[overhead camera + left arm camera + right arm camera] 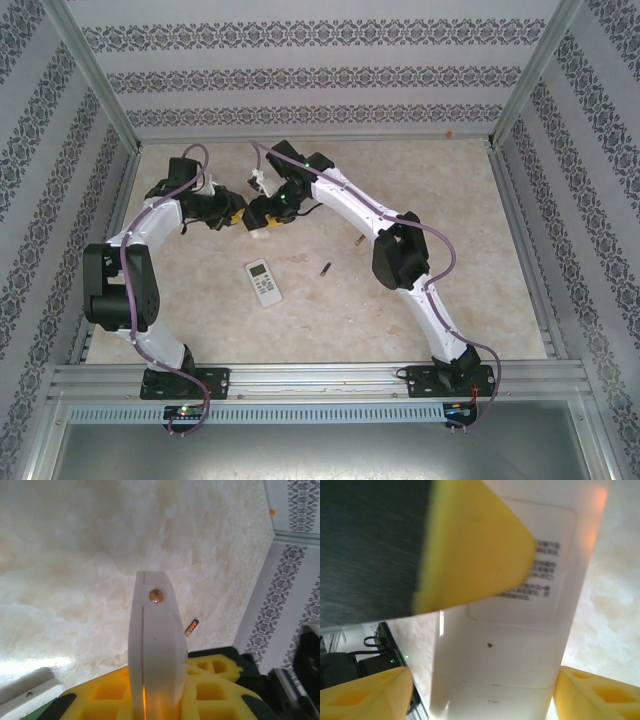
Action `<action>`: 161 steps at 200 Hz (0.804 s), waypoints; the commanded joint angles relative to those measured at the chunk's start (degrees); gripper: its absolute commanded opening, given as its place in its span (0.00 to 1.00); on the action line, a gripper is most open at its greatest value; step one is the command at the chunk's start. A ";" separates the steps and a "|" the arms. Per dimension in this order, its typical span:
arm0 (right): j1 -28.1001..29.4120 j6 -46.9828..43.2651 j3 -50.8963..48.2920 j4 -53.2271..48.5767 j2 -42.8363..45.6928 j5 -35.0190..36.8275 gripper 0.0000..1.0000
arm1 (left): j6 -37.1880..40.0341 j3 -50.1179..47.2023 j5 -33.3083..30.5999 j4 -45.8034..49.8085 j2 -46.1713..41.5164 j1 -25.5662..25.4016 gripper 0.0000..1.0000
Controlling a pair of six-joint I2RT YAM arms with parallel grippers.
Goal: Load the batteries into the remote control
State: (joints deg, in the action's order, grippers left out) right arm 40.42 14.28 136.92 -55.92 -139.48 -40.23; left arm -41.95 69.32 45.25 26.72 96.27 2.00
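Clamping white remote in left gripper, right gripper straddling it, grip unclear

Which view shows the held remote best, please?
The right wrist view: the held remote lies broadside and close, with its back label visible. The left wrist view shows it edge-on, its faces unseen. In the top view it is a small, mostly hidden pale sliver.
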 commanded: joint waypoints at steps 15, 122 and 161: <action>-2.53 6.35 6.34 0.99 0.73 -2.16 0.87 | 10.82 10.70 -10.89 21.04 3.06 0.25 0.12; -11.04 6.55 -14.76 -4.79 15.40 14.37 0.90 | 23.63 50.92 -66.46 49.53 31.94 -9.97 0.08; -12.82 7.01 -25.12 -3.87 22.99 15.77 0.90 | 22.88 59.03 -71.89 47.73 42.06 -11.83 0.09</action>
State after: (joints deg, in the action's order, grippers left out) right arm 28.58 21.10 116.51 -58.74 -122.19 -27.18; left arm -19.49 123.24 -19.22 73.17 134.28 -8.47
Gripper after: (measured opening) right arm 0.904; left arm 0.193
